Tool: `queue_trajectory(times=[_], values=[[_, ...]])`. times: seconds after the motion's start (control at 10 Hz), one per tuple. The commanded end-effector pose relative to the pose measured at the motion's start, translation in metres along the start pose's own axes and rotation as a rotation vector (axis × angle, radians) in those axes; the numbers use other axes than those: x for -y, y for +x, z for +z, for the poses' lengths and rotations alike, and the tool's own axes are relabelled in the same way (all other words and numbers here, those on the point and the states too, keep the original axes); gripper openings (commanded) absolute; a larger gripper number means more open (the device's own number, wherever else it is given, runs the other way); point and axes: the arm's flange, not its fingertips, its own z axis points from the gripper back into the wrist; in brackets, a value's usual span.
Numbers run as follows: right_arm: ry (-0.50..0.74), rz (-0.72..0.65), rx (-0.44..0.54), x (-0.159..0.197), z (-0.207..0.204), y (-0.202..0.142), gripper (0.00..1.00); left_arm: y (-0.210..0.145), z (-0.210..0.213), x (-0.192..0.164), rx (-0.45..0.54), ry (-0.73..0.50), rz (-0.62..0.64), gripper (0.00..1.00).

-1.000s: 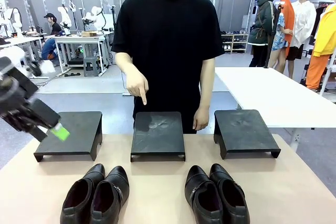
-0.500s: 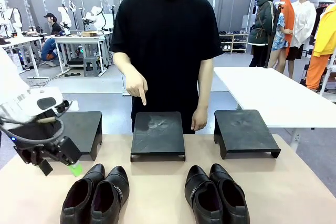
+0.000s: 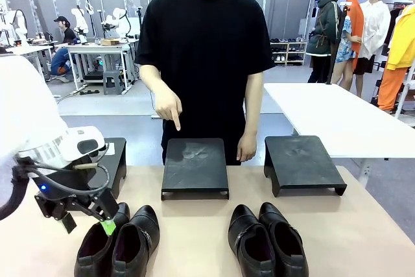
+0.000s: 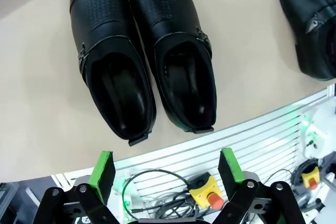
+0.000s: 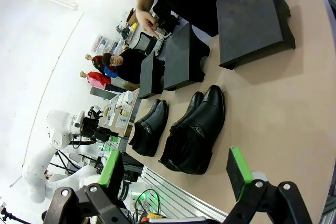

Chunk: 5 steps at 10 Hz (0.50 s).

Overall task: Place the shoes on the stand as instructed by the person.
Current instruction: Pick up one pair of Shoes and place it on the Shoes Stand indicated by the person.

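**Shoes lined up at the near edge, left hand over one pair**

Shoes stand in two pairs along the tabletop's (image 3: 194, 225) near edge, the left pair (image 3: 118, 241) toward the left corner and the right pair (image 3: 267, 241) right of the middle. Three black stands (image 3: 301, 160) line the far edge. The person (image 3: 207, 50) aims a pointing finger (image 3: 177, 123) down at the middle stand (image 3: 194, 163). The robot's left hand (image 3: 87, 225) hovers over the left pair, fingers spread and empty. The right hand (image 5: 176, 169) is spread wide too, holding nothing.
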Motion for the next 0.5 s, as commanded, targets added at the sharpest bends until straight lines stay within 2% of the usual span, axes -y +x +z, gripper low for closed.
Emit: queue_trajectory(times=[0.0,0.4], values=[[0.008,0.004,0.005,-0.001,0.001,0.000,1.00,-0.010,-0.033,-0.003,0.035,0.043,0.019,1.00],[0.008,0.004,0.005,-0.001,0.001,0.000,1.00,0.002,-0.062,-0.005,0.014,0.069,0.050,1.00]])
